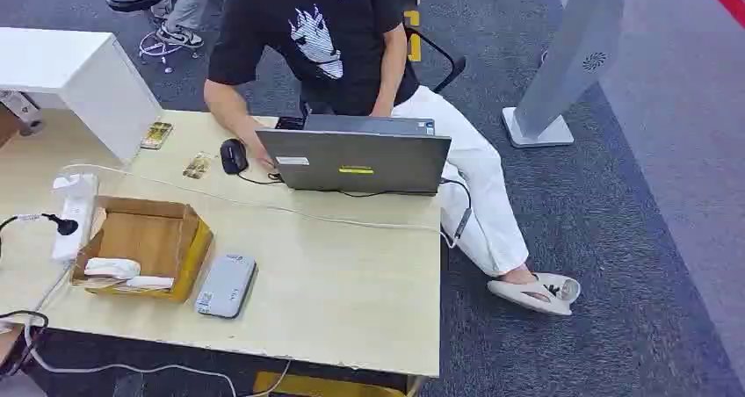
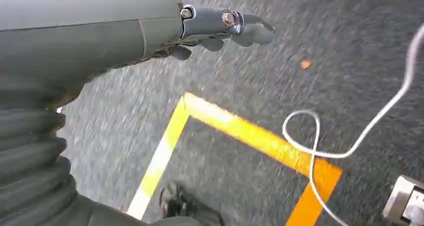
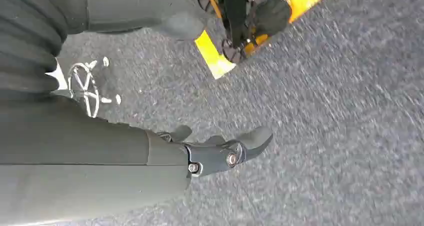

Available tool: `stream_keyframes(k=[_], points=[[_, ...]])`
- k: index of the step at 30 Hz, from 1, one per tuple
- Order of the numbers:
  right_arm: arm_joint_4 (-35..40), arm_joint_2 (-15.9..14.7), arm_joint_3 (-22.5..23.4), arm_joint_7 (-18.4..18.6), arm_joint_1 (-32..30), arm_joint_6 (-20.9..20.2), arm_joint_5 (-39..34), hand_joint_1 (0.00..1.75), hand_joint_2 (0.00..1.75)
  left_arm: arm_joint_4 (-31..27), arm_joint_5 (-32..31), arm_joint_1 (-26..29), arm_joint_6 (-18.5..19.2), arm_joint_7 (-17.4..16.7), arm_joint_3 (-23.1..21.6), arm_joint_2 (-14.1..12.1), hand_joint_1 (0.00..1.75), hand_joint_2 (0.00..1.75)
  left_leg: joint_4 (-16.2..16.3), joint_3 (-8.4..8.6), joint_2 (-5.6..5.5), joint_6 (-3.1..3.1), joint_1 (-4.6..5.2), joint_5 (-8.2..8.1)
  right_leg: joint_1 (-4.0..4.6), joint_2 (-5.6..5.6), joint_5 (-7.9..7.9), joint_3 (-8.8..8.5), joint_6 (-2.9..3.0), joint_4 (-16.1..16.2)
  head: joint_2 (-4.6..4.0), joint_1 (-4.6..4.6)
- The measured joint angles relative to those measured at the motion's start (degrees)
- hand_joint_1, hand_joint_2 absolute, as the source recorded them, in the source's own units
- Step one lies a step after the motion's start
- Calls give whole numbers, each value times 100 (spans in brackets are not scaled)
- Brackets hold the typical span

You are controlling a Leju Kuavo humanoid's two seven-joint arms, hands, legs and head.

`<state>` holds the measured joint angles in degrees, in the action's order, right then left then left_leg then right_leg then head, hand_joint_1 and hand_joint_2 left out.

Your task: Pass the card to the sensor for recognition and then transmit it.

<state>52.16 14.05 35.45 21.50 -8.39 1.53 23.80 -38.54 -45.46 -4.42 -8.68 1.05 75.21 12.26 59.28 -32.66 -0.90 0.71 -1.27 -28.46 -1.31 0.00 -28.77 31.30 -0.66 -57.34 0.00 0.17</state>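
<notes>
The pale wooden tabletop (image 1: 334, 283) fills the lower left of the head view, with dark grey carpet floor (image 1: 615, 239) to its right. A person in a black printed T-shirt and white trousers (image 1: 351, 46) sits at its twelve o'clock edge behind an open grey laptop (image 1: 356, 160), one hand by a black mouse (image 1: 233, 155). At about nine o'clock stands an open brown cardboard box (image 1: 145, 243) (white items lie in its near corner), and just beside it at its four o'clock lies the flat grey rectangular sensor (image 1: 227, 285). Two small patterned cards (image 1: 198, 165) lie near the mouse, at ten o'clock; which one the task means I cannot tell. A white cable (image 1: 264, 205) crosses the tabletop.

The left robot hand (image 2: 220, 31) hangs over the carpet, fingers loosely apart, holding nothing. The right robot hand (image 3: 220, 148) hangs likewise, released and empty.
</notes>
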Motion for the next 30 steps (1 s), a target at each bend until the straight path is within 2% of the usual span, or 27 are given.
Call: stream_keyframes(k=[2,4,5,9,15,21,26,30], points=[[254,6,-104,217,-119,204,28,0,175,-185,102,-1,-28,-130,65,83,0,175,0,-1,3,0,2,0,-2,3,0,1,0,0,0,-7],[575,37,-205,972,-274,942,197,0,175,-448,378,-24,-164,-396,155,250,0,175,1,0,1,-1,4,-1,-3,1,0,-4,-1,1,0,2],[726,57,-201,1230,-362,1168,285,0,175,-617,459,-14,-210,-498,205,328,0,175,1,-2,2,-1,5,-1,-4,1,0,-3,-1,1,0,7],[990,111,16,1229,-503,881,650,0,175,-1016,647,36,-398,-737,229,551,0,175,1,0,8,-3,6,-3,-4,7,2,-2,-1,1,0,4],[1066,140,105,1314,-533,1093,669,0,175,-1573,538,137,-708,-870,181,682,0,175,1,3,6,-3,4,-1,-3,5,3,-3,-1,1,0,2],[1213,146,107,1522,-570,1259,632,0,175,-2314,332,170,-876,-896,175,544,0,175,0,4,6,0,0,0,0,5,3,-3,1,0,0,4],[1333,153,55,1629,-616,1312,617,0,175,-2798,465,185,-1036,-507,159,385,0,175,0,3,7,0,0,0,-1,6,2,-3,1,0,0,4],[1379,159,33,1670,-630,1314,617,0,175,-3049,489,192,-1032,-450,137,262,0,175,0,3,7,0,3,0,-3,6,3,-3,1,0,0,4]])
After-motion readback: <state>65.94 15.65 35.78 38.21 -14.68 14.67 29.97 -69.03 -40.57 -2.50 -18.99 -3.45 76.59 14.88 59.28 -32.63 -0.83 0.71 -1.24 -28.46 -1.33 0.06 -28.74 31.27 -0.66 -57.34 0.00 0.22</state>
